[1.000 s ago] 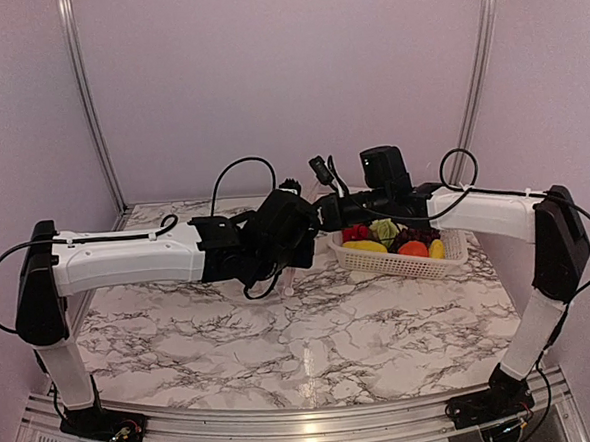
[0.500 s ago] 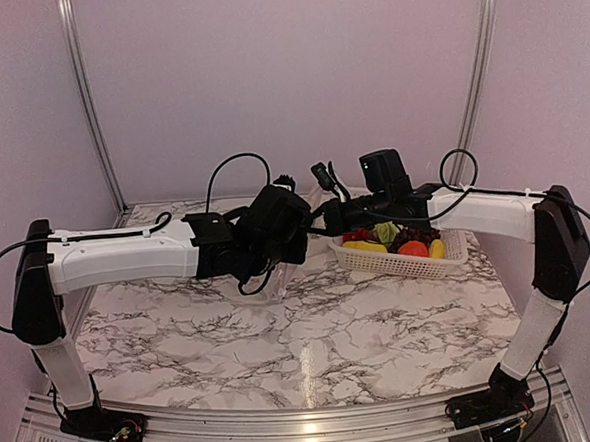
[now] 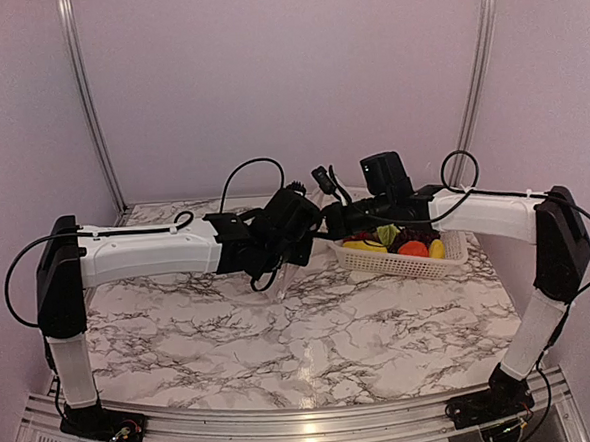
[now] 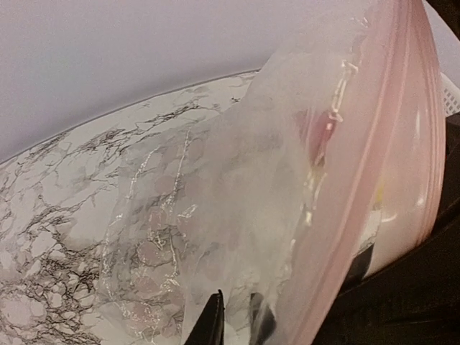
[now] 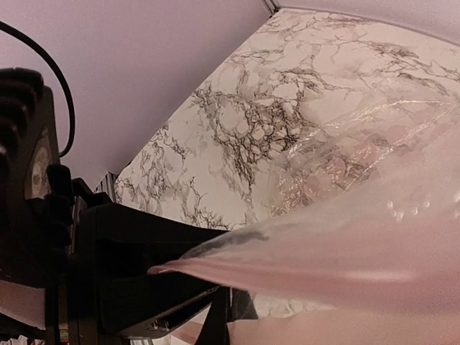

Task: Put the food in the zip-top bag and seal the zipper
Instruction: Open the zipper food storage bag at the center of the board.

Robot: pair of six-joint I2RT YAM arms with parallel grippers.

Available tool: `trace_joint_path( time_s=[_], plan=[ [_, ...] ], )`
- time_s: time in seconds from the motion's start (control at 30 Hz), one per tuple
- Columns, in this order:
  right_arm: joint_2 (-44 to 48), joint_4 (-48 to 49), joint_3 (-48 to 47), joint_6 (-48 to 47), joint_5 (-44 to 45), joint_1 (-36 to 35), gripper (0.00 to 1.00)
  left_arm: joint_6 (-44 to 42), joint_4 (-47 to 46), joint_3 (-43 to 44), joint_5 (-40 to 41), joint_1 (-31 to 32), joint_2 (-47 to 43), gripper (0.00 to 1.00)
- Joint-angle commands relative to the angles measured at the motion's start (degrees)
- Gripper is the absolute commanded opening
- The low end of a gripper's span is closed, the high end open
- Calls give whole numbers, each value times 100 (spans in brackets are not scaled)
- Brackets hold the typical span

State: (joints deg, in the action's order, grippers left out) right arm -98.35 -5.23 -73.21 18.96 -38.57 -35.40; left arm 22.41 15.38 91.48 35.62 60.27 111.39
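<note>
- Top view: the left gripper (image 3: pixel 299 249) and the right gripper (image 3: pixel 325 221) meet above the middle of the table (image 3: pixel 312 340), almost tip to tip, with the right one at 3 o'clock of the left.
- The bag (image 3: pixel 284 278) hangs below the left gripper toward 6 o'clock. Whether its lower end touches the table cannot be told.
- The basket (image 3: pixel 378 264) stands on the table at 3 o'clock of the grippers. The food (image 3: pixel 413 248) lies in it as yellow, orange, green and dark pieces.
- Left wrist view: the crinkled bag fills the frame from 6 to 1 o'clock. The pink-tinted zipper (image 4: pixel 381 144) runs from 1 o'clock down to 6 o'clock.
- The left gripper's two dark fingertips (image 4: pixel 211 325) sit at 6 o'clock, drawn close and closing on the bag film.
- A corner of the basket shows at 3 o'clock.
- Right wrist view: the bag's pink edge crosses from 8 to 3 o'clock, and its left end meets the black left gripper.
- One finger (image 5: pixel 218 320) of the right gripper shows at 6 o'clock under the bag. The other is hidden, so its grip cannot be told.
</note>
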Motion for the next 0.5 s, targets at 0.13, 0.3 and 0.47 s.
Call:
trace_joint_path(
  time_s=[0.13,0.3,0.47],
  plan=[
    [280,-493,301,-67,785,399,0,-44,218,-236,926,-46,-579,1],
    [357,-851,377,-77,1043,872,0,-61,416,-509,1478,-180,-1011,0],
    [541,-893,386,-473,-149,885,3,-54,417,-614,1228,-260,-1004,0]
  ],
)
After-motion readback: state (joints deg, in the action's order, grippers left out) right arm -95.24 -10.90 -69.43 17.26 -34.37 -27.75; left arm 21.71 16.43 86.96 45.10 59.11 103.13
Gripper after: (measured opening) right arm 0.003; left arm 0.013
